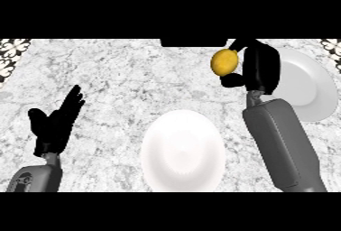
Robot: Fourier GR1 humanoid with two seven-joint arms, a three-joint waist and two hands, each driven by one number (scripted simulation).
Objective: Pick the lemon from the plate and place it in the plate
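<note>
Head view shows the right hand (256,67) curled round the lemon (225,62), held above the marble bench (120,72), just left of the far plate (306,85). To do the carry well, the arm should swing toward the near plate (183,151), keep the fingers closed until the fruit hangs low over its centre, then release. At lower left, the left hand (57,124) rests open.
</note>
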